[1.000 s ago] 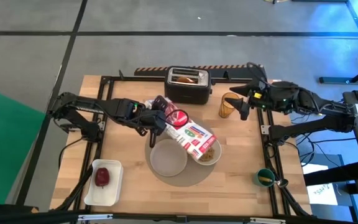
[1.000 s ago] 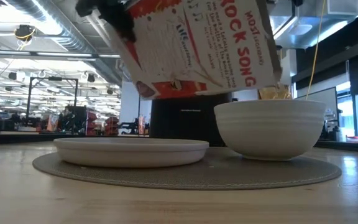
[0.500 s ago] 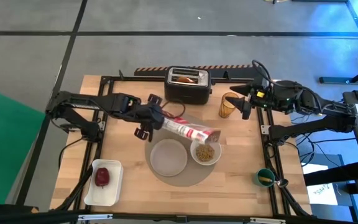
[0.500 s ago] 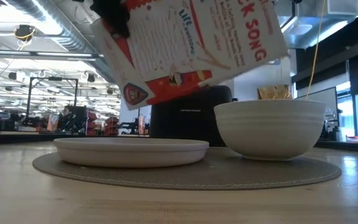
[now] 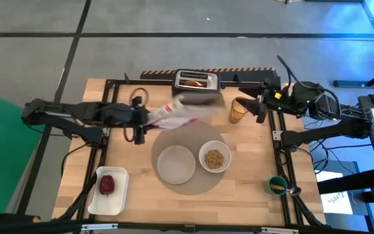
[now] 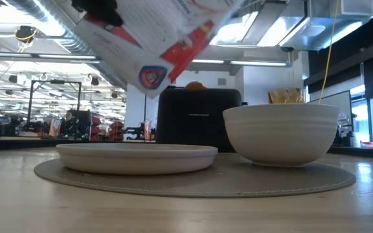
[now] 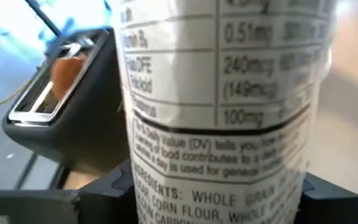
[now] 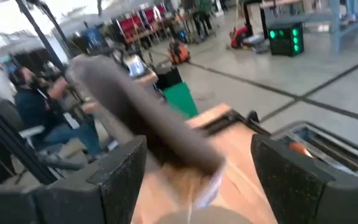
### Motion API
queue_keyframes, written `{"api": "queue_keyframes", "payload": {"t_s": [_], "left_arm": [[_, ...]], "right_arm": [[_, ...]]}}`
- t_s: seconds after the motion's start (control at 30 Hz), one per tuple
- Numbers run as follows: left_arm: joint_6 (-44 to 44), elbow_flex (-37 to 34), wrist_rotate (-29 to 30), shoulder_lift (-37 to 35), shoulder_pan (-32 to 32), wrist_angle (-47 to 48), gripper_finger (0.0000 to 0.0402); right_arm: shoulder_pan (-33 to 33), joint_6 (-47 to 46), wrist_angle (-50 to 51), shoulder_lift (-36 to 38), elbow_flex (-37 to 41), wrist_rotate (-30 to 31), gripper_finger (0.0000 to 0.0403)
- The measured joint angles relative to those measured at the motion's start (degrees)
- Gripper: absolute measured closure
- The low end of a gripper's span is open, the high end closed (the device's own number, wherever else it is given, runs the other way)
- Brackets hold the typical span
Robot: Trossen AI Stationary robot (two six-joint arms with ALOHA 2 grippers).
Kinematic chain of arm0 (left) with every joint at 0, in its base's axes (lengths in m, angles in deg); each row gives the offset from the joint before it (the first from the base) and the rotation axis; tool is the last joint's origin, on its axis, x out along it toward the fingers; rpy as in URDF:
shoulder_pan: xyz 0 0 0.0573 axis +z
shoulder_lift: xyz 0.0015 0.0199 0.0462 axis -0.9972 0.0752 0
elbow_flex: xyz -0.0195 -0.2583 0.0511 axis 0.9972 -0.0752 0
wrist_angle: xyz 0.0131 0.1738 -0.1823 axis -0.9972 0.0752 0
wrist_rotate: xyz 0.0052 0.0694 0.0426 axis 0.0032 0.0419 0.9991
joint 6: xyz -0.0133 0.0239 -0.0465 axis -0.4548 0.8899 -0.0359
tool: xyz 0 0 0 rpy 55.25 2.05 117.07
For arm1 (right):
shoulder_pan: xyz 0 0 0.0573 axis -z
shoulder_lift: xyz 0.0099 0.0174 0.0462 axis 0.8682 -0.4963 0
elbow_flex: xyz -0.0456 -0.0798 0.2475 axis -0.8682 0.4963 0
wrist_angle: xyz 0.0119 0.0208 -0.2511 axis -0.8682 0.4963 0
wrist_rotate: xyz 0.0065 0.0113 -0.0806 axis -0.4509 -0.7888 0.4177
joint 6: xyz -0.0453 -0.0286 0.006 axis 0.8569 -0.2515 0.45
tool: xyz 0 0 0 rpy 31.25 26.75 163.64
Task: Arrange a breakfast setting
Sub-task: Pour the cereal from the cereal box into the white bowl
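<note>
Wooden table (image 5: 252, 162) under industrial lighting, open workshop floor beyond, a person seated in the background of the right wrist view. Largest on the surface: round grey placemat (image 5: 190, 188), near the front centre, carrying white plate (image 5: 176, 163) and white bowl (image 5: 215, 158) side by side, bowl filled with cereal. Behind the mat, black toaster (image 5: 197, 83) at the far edge, a bagel-like ring (image 5: 197, 82) showing in its slots. Between toaster and mat, cereal box (image 5: 177, 112) held aloft and tilted, clamped by left gripper (image 5: 138, 120), fingers closed on its lower end as seen in the left wrist view. Right gripper (image 5: 257, 104) hovering beside an amber glass (image 5: 238, 110) at the right rear, fingers spread apart with nothing between them. Front left: white tray (image 5: 119, 195) with small red apple (image 5: 106, 185). Front right edge: green cup (image 5: 276, 185). No spoon to be seen.

Judged risks: box open and tipped while in the air, so stray cereal could scatter across mat and plate; box corner passing close to the toaster could clip it; grip low on a tall box could let it swing or slip. Right arm near the glass could knock it over on any sideways move.
</note>
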State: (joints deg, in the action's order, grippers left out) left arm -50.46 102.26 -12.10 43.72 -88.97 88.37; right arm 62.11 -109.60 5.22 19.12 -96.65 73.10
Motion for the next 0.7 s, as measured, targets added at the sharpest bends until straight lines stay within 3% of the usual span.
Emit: {"api": "queue_keyframes", "payload": {"t_s": [0.2,0.33,0.47,0.7], "left_arm": [[-5.9,-17.7,0.7,-10.7,-0.9,-32.3,0.0196],[-6.1,-23.6,-1.2,-12.3,-1.0,-51.9,0.0196],[-5.3,-24.0,-3.5,-10.7,-0.9,-53.7,0.0196],[-4.9,-21.5,-8.9,-4.7,-1.0,-55.4,0.0196]], "right_arm": [[0.0,1.3,-6.5,-0.8,0.0,-3.8,0.0123],[0.0,3.4,-9.8,-3.6,0.0,-7.8,0.0123],[0.0,5.7,-17.9,-8.9,0.0,-11.3,0.0123],[0.0,8.1,-25.2,-16.2,0.0,-10.6,0.0123]]}}
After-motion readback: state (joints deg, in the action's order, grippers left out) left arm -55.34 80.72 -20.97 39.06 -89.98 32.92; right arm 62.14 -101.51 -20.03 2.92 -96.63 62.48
